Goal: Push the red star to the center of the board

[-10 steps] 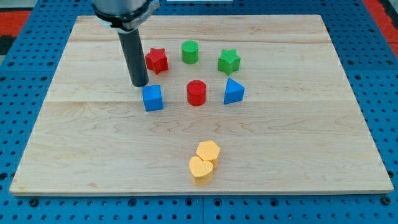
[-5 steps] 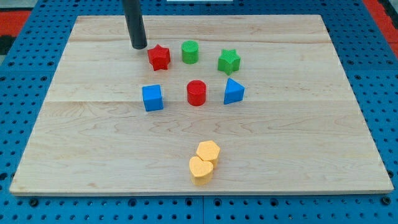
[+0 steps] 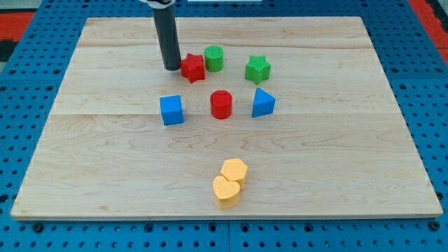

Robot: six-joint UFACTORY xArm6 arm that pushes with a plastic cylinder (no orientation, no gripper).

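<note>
camera view: a wooden board [image 3: 350, 175] is laid on a blue perforated desk [image 3: 21, 231]. the dark rod is seen coming down from the view's top, and my tip [image 3: 172, 68] is set on the board just left of the red star [image 3: 193, 68], touching it or very nearly so. no fingers are fitted to the rod, so a spread or pinching state cannot be told.

the red star is found in the upper middle of the board, above the board's centre and a little to the view's left. the green cylinder [image 3: 214, 58] is placed just at its upper right, close enough that contact cannot be ruled out. further right, the green star [image 3: 257, 68] is seen apart from both.

below this row, the blue cube [image 3: 171, 110], the red cylinder [image 3: 221, 103] and the blue triangle [image 3: 262, 103] are lined up from left to right, each apart from the others. near the view's bottom, the yellow hexagon [image 3: 234, 170] and the yellow heart [image 3: 226, 191] are seen touching, the heart lower.
</note>
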